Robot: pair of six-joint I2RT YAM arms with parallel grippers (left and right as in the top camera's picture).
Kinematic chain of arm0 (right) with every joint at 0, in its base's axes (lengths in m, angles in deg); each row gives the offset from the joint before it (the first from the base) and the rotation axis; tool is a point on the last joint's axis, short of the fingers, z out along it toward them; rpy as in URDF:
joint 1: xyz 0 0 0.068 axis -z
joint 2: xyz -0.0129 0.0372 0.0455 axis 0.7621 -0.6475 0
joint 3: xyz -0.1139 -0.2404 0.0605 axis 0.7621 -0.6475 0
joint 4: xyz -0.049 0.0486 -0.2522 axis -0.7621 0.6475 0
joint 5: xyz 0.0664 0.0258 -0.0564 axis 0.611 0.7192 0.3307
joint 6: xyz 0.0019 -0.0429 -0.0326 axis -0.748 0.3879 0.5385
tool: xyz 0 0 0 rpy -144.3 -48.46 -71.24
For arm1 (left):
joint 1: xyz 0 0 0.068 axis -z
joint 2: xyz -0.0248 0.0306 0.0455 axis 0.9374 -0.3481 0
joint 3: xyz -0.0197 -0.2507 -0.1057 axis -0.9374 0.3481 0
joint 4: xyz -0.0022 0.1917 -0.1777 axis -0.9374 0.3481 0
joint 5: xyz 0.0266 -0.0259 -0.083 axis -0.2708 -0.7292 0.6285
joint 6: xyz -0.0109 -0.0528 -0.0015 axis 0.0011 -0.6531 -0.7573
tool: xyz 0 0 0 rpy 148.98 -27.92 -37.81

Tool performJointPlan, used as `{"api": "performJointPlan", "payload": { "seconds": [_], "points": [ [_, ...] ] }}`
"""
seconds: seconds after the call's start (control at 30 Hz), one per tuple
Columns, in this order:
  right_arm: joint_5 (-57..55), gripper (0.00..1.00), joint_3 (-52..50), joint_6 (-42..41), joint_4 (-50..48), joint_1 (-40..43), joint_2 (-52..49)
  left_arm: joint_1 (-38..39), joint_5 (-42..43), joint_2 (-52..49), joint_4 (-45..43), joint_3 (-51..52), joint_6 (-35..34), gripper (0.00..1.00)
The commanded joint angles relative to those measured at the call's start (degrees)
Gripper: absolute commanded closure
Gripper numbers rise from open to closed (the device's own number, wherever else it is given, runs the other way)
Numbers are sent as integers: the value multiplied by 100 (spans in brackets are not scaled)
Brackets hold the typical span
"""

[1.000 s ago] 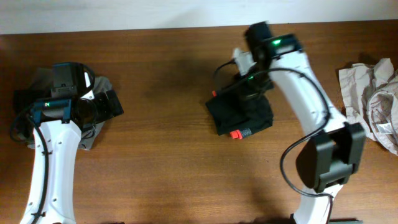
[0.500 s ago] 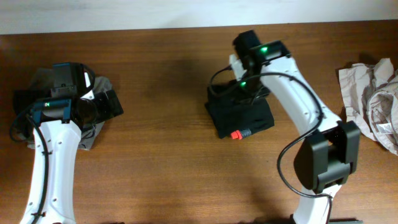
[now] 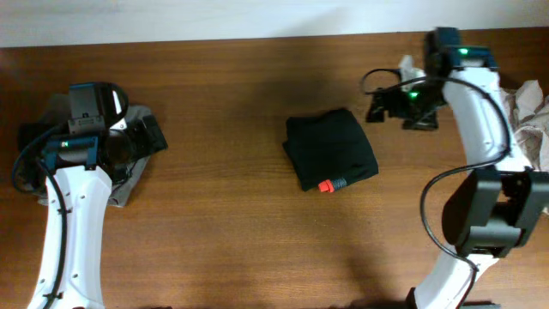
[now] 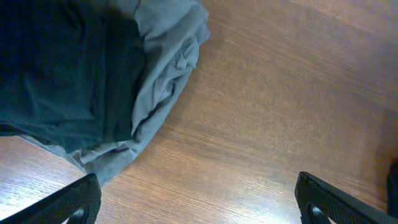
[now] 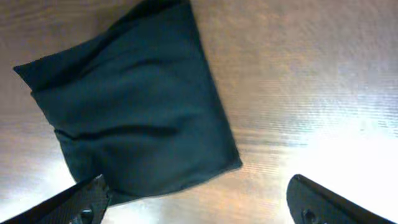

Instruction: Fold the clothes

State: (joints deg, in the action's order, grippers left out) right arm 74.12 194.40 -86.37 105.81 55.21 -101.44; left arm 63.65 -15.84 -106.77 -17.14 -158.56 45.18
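- Since a second ago: right gripper (image 3: 396, 110) off the folded black leggings (image 3: 330, 148). Then down on the bundle's upper edge, now drawn away to the upper right of the overhead view, well apart from it.
- Jaws narrow then, spread wide now, nothing between them.
- Leggings in much the same spot at frame centre on the wooden table (image 3: 232, 94), lying alone as a squarish bundle. Red-orange tab (image 3: 326, 184) poking out at the lower edge.
- Left side unchanged: same pose, same place at the left of the frame.
- Right arm: up along the right edge of the overhead view, hooked leftward at the top, wrist near the table's far edge, gripper pointing left toward the bundle. Partly covering the crumpled beige garment (image 3: 532, 103) at the right edge.
- In the right wrist view: the leggings (image 5: 130, 118) filling the upper left, tilted, bare wood to the right. Black fingertips (image 5: 81, 202) in the two bottom corners, far apart.
- Left arm: up from the bottom left corner, nearly straight, left gripper (image 3: 153, 139) turned toward the right, over the edge of a heap of clothes (image 3: 127, 187).
- In the left wrist view: dark garment (image 4: 62, 68) in the upper left, lying on a grey garment (image 4: 165, 74), both on the wood. Jaws spread wide here too, tips in the bottom corners, only bare table between them, clamping nothing.
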Motion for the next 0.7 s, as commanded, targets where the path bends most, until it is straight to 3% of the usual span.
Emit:
{"api": "performJointPlan", "payload": {
  "seconds": [0.0, 0.23, 0.37, 0.5, 0.67],
  "points": [
    [350, 4, 131, 186, 133, 170, 0, -9, -101, 114, -22, -90, -39, 0],
    [363, 5, 131, 22, 101, 376, 0, -2, 780, 87, -184, -87, -160, 1],
    [479, 4, 131, 9, 105, 501, 0, 107, 2197, -42, -682, -15, -258, 1],
    [507, 5, 131, 9, 111, 544, 0, 555, 2966, -400, -1217, 50, -289, 1],
    [461, 4, 131, 35, 240, 452, 0, 1434, 3303, -1272, -1572, 50, -1211, 1]
  ]
}}
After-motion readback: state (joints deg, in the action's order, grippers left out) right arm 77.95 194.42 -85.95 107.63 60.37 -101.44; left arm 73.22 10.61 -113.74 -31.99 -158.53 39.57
